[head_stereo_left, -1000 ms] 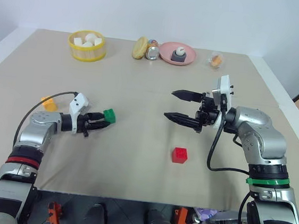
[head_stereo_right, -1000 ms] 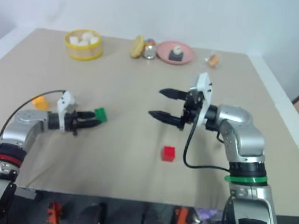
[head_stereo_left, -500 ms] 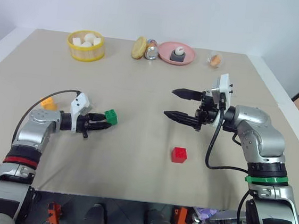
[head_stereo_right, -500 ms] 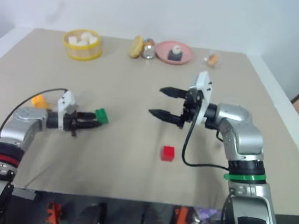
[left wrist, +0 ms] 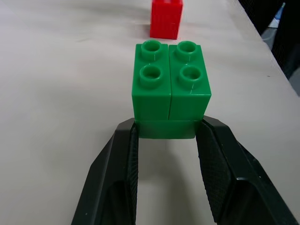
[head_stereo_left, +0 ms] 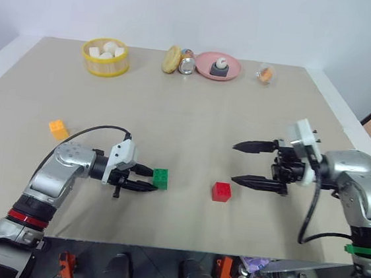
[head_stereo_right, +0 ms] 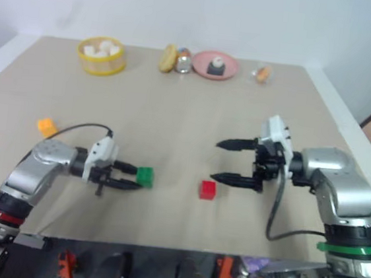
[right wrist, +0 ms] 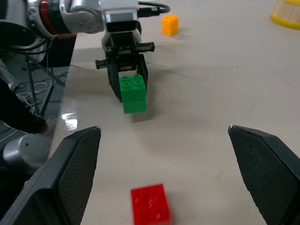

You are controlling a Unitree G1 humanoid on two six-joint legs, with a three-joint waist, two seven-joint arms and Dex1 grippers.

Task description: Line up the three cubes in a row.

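1. Overhead, the left gripper (head_stereo_left: 148,179) points toward the robot's right, low over the table (head_stereo_left: 195,107), its fingers clamped on the green cube (head_stereo_left: 161,178).
2. Closer in, the left wrist view shows the two black fingers (left wrist: 117,183) pinching the green cube's lower half from either side, four studs facing up, the red cube (left wrist: 166,18) straight ahead past it with bare table between.
3. The right wrist view looks back at the left gripper head-on and catches the orange-yellow cube (right wrist: 169,25) beyond it; the head views put that cube well behind the left arm.
4. The right gripper (head_stereo_left: 244,164) points toward the robot's left, fingers spread wide, holding nothing; the red cube sits just off its nearer fingertip, apart from it.
5. Open table lies between the two grippers, broken by the red cube alone.
6. Far edge, well clear of both grippers: a yellow basket (head_stereo_left: 104,68), a pink plate (head_stereo_left: 206,69), small items beside them.
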